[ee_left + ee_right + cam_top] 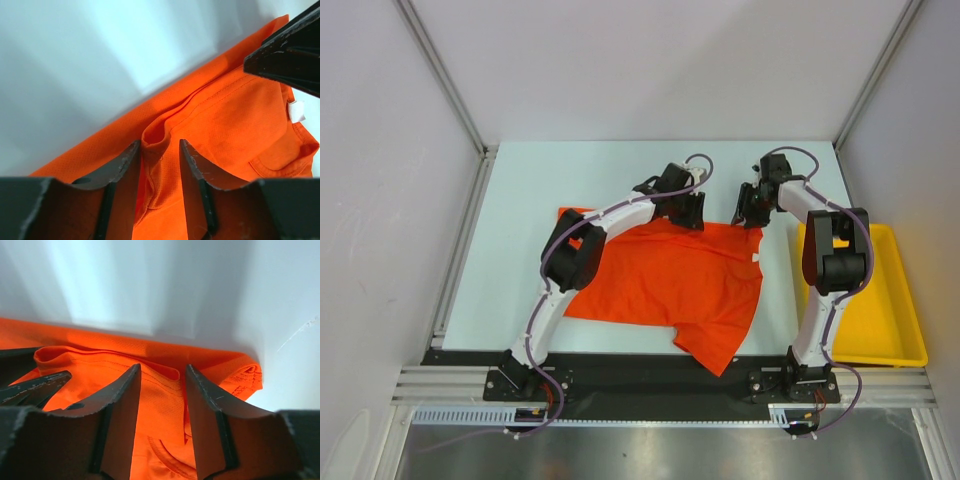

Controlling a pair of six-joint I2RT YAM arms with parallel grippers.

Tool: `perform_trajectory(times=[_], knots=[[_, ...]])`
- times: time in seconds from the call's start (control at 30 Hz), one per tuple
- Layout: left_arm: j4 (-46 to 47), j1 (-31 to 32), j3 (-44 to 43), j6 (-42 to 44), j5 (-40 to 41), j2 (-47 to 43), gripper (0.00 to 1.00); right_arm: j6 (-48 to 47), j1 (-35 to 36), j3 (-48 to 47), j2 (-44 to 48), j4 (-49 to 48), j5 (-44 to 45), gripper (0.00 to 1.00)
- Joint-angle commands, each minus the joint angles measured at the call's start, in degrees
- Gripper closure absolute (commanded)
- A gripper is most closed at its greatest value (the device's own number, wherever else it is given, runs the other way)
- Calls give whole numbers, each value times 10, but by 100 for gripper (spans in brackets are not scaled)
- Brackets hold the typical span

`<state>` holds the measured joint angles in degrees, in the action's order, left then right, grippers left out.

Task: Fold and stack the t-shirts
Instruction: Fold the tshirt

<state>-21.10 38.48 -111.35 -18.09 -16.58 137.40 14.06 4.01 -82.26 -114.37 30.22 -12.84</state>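
The orange-red t-shirt (660, 275) lies spread on the white table, one sleeve pointing toward the near edge. Both grippers are down at its far edge. My left gripper (688, 212) has its jaws partly apart astride a raised pucker of the cloth (157, 137); its fingers (125, 167) rest on the shirt (240, 120). My right gripper (748, 212) is also partly apart over a folded hem of the shirt (100, 370), with cloth gathered up in a raised fold between its fingers (125, 395). Each wrist view shows the other gripper's dark finger close by.
A yellow plastic tray (875, 310) sits at the table's right edge, beside the right arm. A white label (296, 111) shows on the shirt near the neck. Bare white table (620, 175) lies beyond the shirt, bounded by aluminium frame rails.
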Motion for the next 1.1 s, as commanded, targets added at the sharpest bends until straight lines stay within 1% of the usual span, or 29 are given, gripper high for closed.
perform_trajectory(times=[0.0,0.03,0.07,0.1,0.13,0.17,0.2,0.27,0.3,0.4,0.47,0.57,0.67,0.7,0.8,0.9,1.07], knots=[[19,-4,-28,-12,-21,4,59,-12,2,3,19,12,12,54],[19,-4,-28,-12,-21,4,60,-11,3,5,20,12,9,56],[20,-4,-28,-13,-21,3,61,-11,3,6,21,9,6,61],[20,-4,-26,-14,-21,2,67,-11,3,7,22,6,3,69],[20,-5,-26,-14,-21,1,71,-11,3,8,24,5,-3,76],[20,-5,-25,-13,-21,1,74,-7,3,9,26,5,-6,85],[20,-5,-24,-14,-21,1,79,-6,4,7,26,5,-9,86],[17,-5,-24,-15,-23,-1,86,-4,3,6,30,10,-9,100],[14,-6,-24,-16,-23,-2,91,-4,3,7,34,12,-9,100],[13,-5,-7,-20,-23,-25,94,8,5,8,66,42,-6,100],[17,-5,24,-21,-27,-53,95,11,8,24,91,63,-10,100],[26,-5,79,-20,-31,-87,95,23,16,53,128,77,-43,100],[24,-5,123,-18,-35,-112,94,39,29,109,168,69,-47,100],[27,-5,146,-20,-43,-119,95,45,34,142,179,64,-56,100],[41,-2,197,-27,-48,-150,95,52,40,191,215,53,-59,100],[48,2,231,-33,-43,-176,94,48,42,220,243,56,-54,100],[41,13,257,-36,-41,-199,94,41,43,249,280,58,-58,100]])
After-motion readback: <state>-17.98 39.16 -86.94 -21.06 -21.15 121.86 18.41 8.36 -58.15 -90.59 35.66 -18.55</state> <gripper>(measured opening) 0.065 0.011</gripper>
